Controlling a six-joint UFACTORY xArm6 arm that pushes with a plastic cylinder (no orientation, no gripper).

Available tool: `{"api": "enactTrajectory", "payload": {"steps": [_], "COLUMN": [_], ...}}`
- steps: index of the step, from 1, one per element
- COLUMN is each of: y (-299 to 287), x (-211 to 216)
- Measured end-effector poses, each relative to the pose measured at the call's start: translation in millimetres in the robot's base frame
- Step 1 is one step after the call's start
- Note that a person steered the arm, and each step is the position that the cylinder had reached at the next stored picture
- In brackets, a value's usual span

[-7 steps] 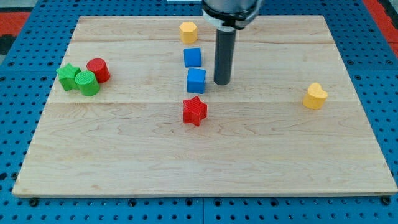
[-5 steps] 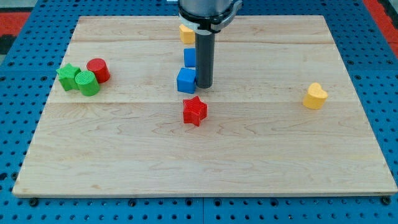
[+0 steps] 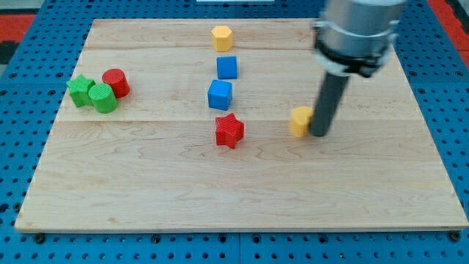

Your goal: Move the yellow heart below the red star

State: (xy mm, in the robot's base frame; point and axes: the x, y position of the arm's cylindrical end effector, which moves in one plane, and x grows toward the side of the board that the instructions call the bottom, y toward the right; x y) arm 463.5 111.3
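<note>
We are in a robotics lab or test bench. Our pale wooden worktop [image 3: 242,198] lies on a blue perforated base [image 3: 454,110] studded with a regular grid of holes, the kind used for bolting fixtures down; it frames the worktop on all sides. Red matting [image 3: 15,18] shows beyond the worktop's upper-left corner. On the worktop sit small coloured plastic blocks, such as a red star [image 3: 229,131], and a dark industrial arm stands over it.

You see a pale wooden board [image 3: 410,220] with visible plank seams, resting on a blue perforated panel [image 3: 15,132]; red patches [image 3: 15,26] occupy both top corners.
</note>
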Motion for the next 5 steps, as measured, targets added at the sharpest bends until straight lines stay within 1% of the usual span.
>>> {"api": "enactTrajectory", "payload": {"steps": [1, 2, 3, 4, 5], "y": [38, -16, -57, -36, -23], "x": [-35, -28, 18, 39, 29]}}
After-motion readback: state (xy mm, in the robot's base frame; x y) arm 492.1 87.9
